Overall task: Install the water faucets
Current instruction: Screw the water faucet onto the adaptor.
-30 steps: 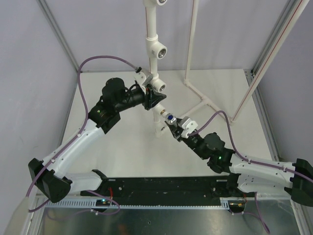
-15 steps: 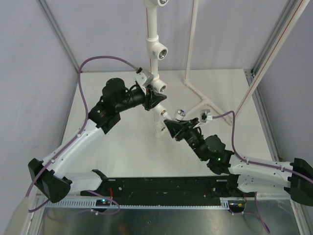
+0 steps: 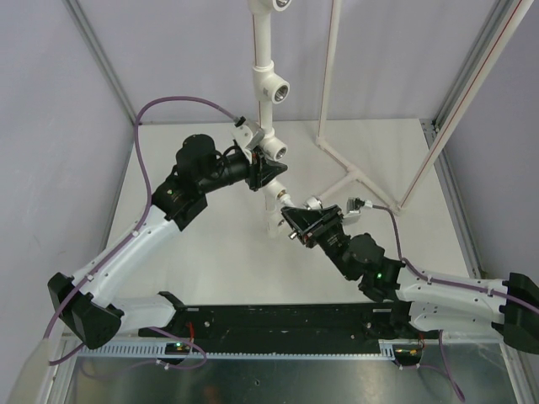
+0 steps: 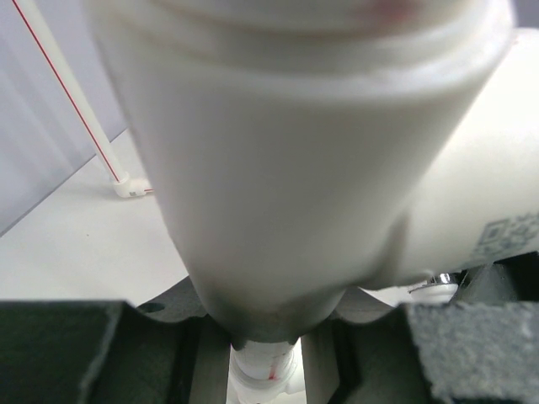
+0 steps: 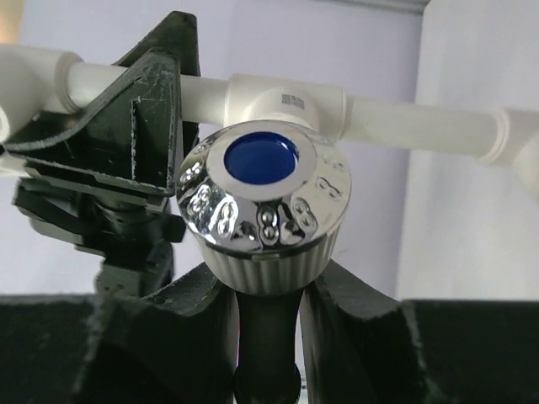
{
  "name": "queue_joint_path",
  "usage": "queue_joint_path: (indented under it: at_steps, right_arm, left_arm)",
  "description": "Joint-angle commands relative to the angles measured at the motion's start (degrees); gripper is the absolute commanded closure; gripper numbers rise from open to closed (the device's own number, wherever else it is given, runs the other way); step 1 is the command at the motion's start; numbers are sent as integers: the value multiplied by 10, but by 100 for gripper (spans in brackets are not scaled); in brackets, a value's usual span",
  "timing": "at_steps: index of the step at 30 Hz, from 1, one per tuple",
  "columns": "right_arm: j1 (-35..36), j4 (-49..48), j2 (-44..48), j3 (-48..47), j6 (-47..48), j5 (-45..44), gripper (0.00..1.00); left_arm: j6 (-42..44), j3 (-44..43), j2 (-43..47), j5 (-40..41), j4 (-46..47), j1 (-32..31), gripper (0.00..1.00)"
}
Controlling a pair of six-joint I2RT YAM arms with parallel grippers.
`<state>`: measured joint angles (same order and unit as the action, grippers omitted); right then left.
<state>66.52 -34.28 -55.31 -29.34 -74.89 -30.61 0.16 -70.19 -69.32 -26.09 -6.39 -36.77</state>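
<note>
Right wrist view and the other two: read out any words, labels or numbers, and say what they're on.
No text can be read in any view.
Printed code patch on the pipe tee, right wrist view: too small to read.
Code label on the white fitting, left wrist view: blurred.
Water faucet knob: embossed chrome marks, not legible.
Top view: none.

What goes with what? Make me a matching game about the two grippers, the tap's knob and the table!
Things:
1. left gripper
2. right gripper
3. knob cap
4. table

Matches:
A. shiny, with a round blue centre
B. shut on the white pipe
C. white and flat, under both arms
D. shut on the water faucet, just below its knob

Pairs: 1-B, 2-D, 3-A, 4-C
</note>
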Motion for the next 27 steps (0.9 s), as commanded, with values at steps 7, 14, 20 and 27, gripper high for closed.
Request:
queue_joint_path:
  at_steps: [7,14,20,27]
  right_arm:
    - [14,-2,-11,6,-264,2,100]
    - [15,15,-4,9,-307,8,100]
    - [-28,119,23,-6,-164,54,100]
    - [-81,232,3,-101,179,85,100]
  left_arm:
    - [-22,-9,-2,-93,-115,-35,100]
    - [-20,-8,-1,-96,-115,-32,100]
    - [-23,-9,-3,-103,-115,-31,100]
    - [-24,-11,-7,-109,-115,-31,100]
